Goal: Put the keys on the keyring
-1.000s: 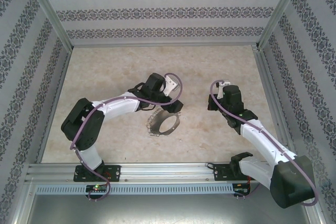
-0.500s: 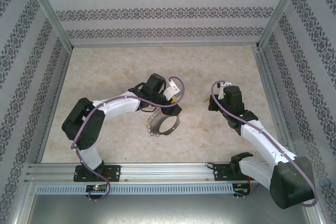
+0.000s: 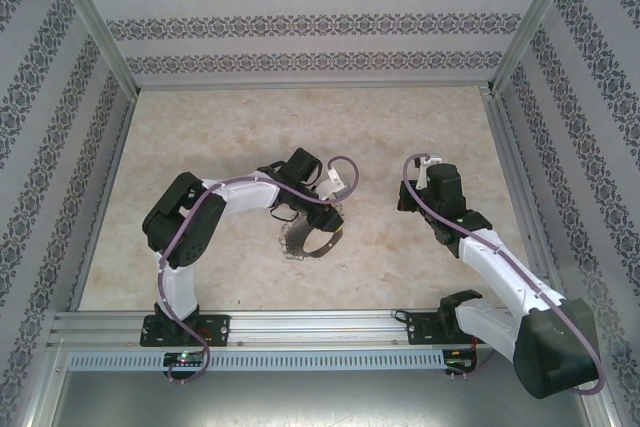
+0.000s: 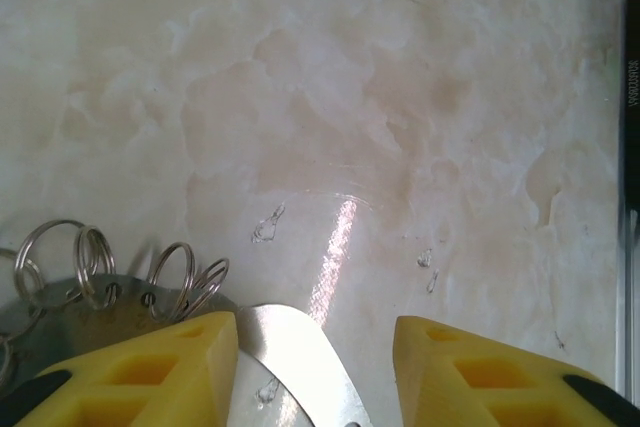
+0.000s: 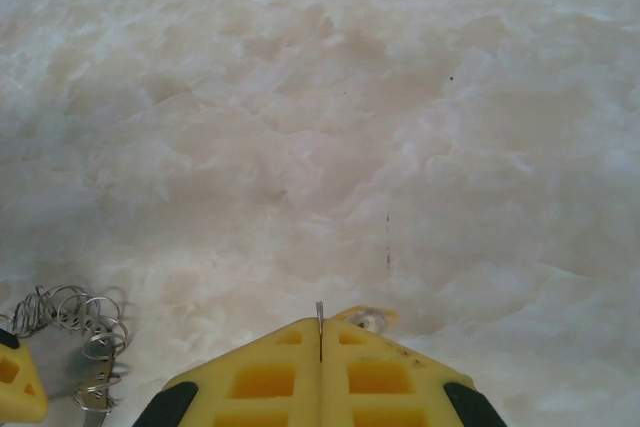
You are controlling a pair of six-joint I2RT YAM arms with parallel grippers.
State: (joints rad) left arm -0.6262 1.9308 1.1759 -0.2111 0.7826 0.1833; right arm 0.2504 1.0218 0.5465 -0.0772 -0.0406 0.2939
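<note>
Keyring (image 4: 290,357) now lies between left jaws, narrowed from wide; right jaws stay clamped on key (image 5: 365,320).

The keyring (image 3: 300,250) lies mid-way on the pale marbled table (image 3: 200,267).

In the top view you are looking down from above and behind the arms over the whole tabletop (image 3: 420,127). Each wrist camera is riding close to it, peering past its yellow fingertips (image 4: 150,367); all three are sharing the keyring (image 3: 292,243).
</note>
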